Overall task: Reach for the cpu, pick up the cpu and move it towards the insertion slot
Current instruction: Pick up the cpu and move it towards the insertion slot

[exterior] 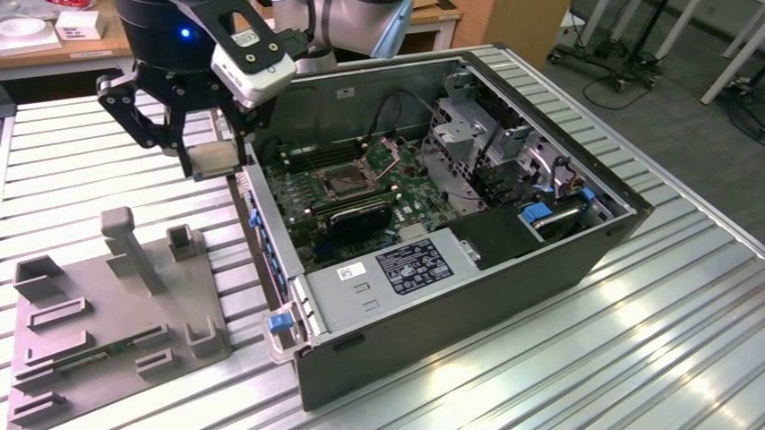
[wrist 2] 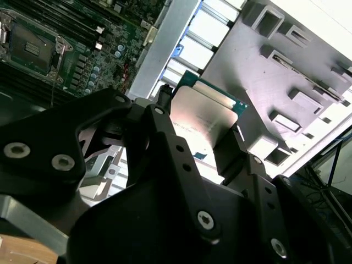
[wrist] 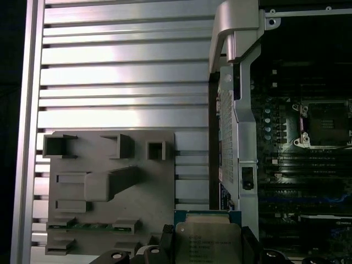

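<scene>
1. Cpu (exterior: 218,163) clenched between the tool's (exterior: 213,152) fingers, held above the bench (exterior: 72,166)
2. It hangs just beside the computer case's (exterior: 478,296) wall, on the exterior view's left
3. Insertion slot (exterior: 347,182) sits apart inside the case

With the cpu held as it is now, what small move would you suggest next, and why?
Probably carry it sideways over the wall of the computer case toward the insertion slot: the tool is shut on the cpu, which hangs outside that wall, to the exterior view's left of the slot.
</scene>
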`<state>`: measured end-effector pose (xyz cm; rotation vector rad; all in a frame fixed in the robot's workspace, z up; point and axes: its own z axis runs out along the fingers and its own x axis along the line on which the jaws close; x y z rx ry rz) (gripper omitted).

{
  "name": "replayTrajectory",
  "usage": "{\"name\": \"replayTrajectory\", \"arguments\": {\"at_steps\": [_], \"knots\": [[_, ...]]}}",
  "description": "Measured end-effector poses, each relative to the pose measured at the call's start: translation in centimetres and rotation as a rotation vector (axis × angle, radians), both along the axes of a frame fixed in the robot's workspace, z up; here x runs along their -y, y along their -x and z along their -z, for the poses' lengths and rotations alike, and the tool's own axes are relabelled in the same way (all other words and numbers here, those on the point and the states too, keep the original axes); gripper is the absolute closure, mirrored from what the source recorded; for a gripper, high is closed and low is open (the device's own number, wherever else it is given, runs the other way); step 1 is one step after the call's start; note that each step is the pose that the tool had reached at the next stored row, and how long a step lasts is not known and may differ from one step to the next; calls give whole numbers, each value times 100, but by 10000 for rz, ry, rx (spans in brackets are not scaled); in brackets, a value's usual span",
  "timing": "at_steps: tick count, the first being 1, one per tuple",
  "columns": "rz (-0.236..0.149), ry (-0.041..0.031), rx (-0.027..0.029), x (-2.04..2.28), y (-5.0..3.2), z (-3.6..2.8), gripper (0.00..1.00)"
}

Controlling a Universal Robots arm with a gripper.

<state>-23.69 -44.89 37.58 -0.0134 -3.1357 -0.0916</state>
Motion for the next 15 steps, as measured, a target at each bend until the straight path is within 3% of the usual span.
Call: {"name": "replayTrajectory", "arguments": {"at_steps": [15], "knots": [[0, -1, 1, 0, -99, 0, 45]]}}
